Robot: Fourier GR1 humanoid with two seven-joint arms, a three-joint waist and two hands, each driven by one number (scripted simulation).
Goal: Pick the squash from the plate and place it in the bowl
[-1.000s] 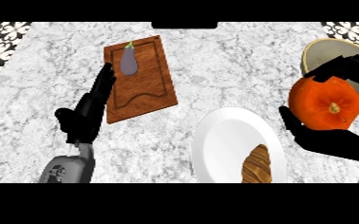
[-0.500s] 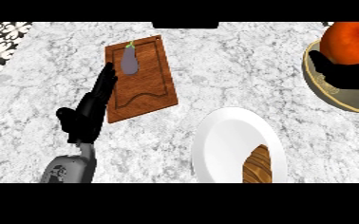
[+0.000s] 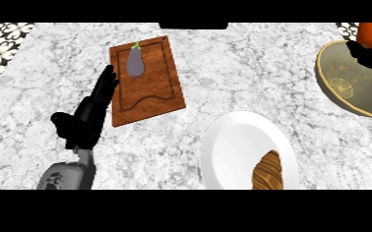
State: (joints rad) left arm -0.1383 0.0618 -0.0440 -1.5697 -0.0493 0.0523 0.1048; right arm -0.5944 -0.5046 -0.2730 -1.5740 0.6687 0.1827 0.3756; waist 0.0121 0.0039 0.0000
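Holding the squash (image 3: pixel 364 29) at the far right edge of the view, the right hand (image 3: pixel 359 53) is only partly showing: a dark piece of it is sitting over the bowl (image 3: pixel 335 81), just under the orange fruit. I cannot tell whether it is clasping the squash or letting it go, because most of the hand is lying outside the frame. The squash itself is showing only as a small orange strip, above the far rim of the bowl, and it is not lying inside the bowl yet.

Judging from that smooth orange skin, the squash is probably hard, round and rather heavy, and it may be slipping easily. A hold around its widest part looks best to me.

The left hand (image 3: pixel 87 115) is resting on the counter (image 3: pixel 240 73) with straight fingers, just beside the wooden board (image 3: pixel 154 91). An eggplant (image 3: pixel 135 61) is lying on that board. The white plate (image 3: pixel 236 150) near the bottom is carrying only a brown piece of bread (image 3: pixel 267 172).

No brand, label or writing is appearing anywhere; the bowl is bearing only a pale round ornament.
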